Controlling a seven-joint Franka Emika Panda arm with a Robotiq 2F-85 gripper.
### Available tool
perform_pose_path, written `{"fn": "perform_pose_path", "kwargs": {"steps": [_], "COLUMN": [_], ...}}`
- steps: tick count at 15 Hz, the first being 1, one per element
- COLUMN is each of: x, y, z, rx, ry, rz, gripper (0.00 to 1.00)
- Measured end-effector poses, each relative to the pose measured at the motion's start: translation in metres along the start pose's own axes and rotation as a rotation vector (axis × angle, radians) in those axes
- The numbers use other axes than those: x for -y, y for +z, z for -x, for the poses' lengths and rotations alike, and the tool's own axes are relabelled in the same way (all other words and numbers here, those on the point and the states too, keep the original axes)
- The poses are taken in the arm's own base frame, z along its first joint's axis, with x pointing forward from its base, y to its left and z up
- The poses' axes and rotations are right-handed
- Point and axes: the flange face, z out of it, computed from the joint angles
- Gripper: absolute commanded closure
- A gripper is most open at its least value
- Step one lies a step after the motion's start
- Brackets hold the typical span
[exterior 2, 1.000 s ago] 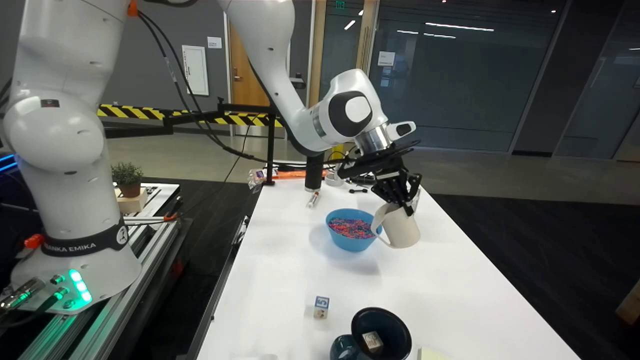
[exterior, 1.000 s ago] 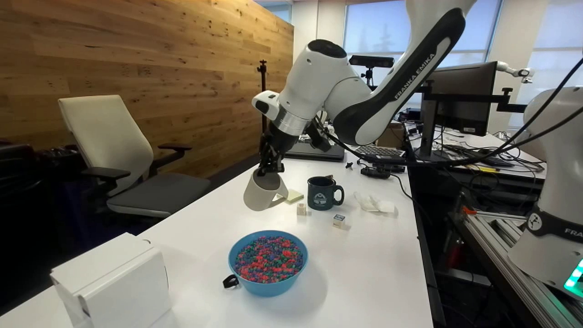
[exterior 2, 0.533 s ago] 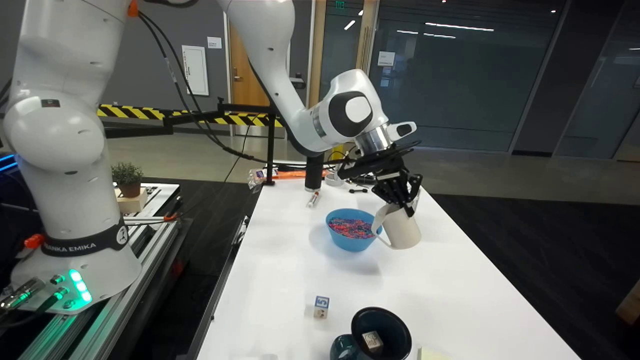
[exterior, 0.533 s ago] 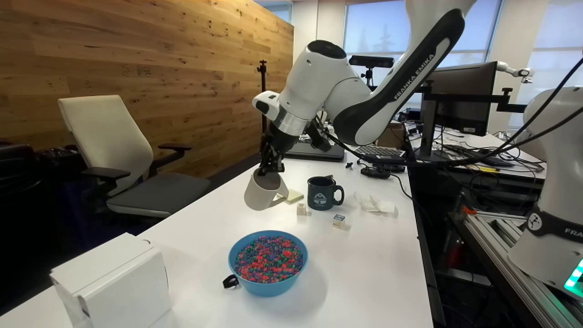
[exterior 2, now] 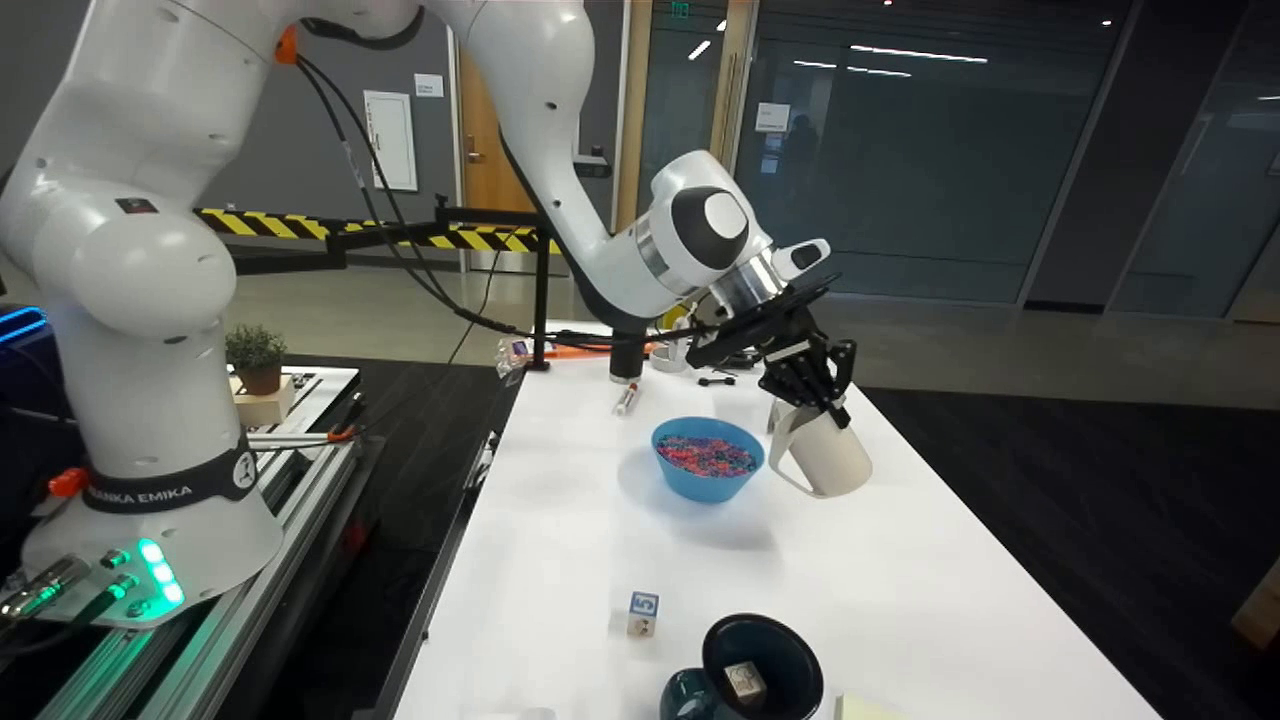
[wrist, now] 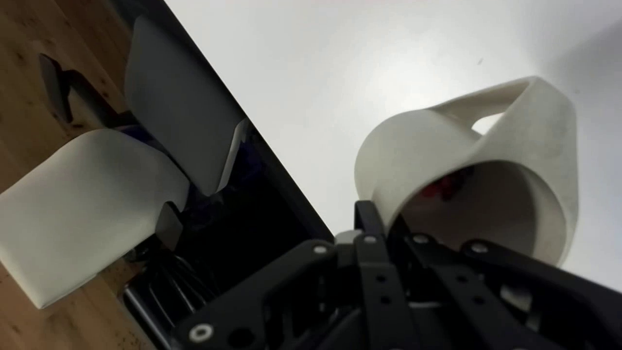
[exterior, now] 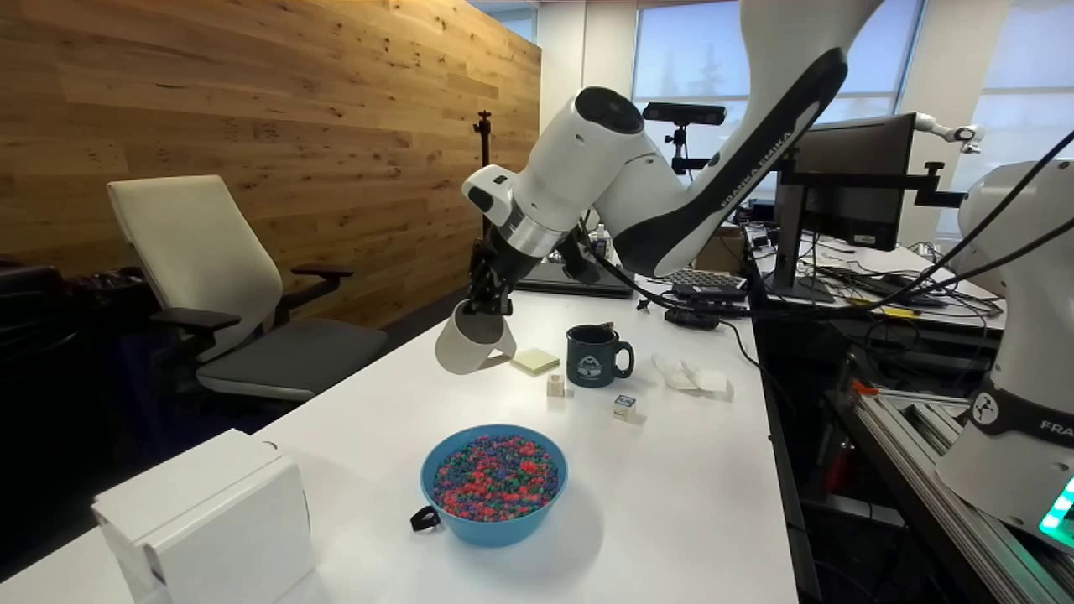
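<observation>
Fingers (wrist: 371, 221) of the end effector (wrist: 387, 226) are drawn together on the rim of an off-white cup (exterior 2: 838, 458), one outside its wall and the other inside, with only the thin wall between them. The cup is held tilted above the bench (exterior: 663, 495), its mouth toward the wrist camera. In the wrist view, red and dark bits (wrist: 442, 187) show inside it. A blue bowl (exterior: 495, 534) sits upright on the bench, apart from the cup, holding many small red, green and blue beads (exterior: 495, 478); a black loop (exterior: 425, 518) lies just beside it. In an exterior view a dark green mug (exterior: 587, 371) stands upright, with a pale yellow notepad (exterior: 535, 361), two small blocks (exterior: 624, 408) and a crumpled tissue (exterior: 692, 375) near it, and a white box (exterior: 201, 512) farther off.
</observation>
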Motion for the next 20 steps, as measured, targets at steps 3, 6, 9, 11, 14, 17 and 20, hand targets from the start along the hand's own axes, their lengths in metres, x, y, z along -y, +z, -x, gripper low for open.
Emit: {"fn": "perform_pose_path", "kwargs": {"steps": [3, 6, 9, 11, 14, 17, 20], "x": [0.013, 0.028, 0.042, 0.049, 0.057, 0.067, 0.077], "y": [-0.003, -0.007, -0.01, -0.012, -0.014, -0.015, -0.017], "z": [-0.009, -0.018, -0.022, -0.022, -0.019, -0.014, -0.01], "rx": [-0.012, -0.015, -0.014, -0.018, -0.021, -0.028, -0.046], "ry": [-0.014, -0.038, -0.07, -0.09, -0.098, -0.096, -0.104], "rz": [0.052, 0.1, 0.137, 0.155, 0.171, 0.177, 0.177], "gripper": [0.99, 0.99, 0.99, 0.99, 0.99, 0.99, 0.99]}}
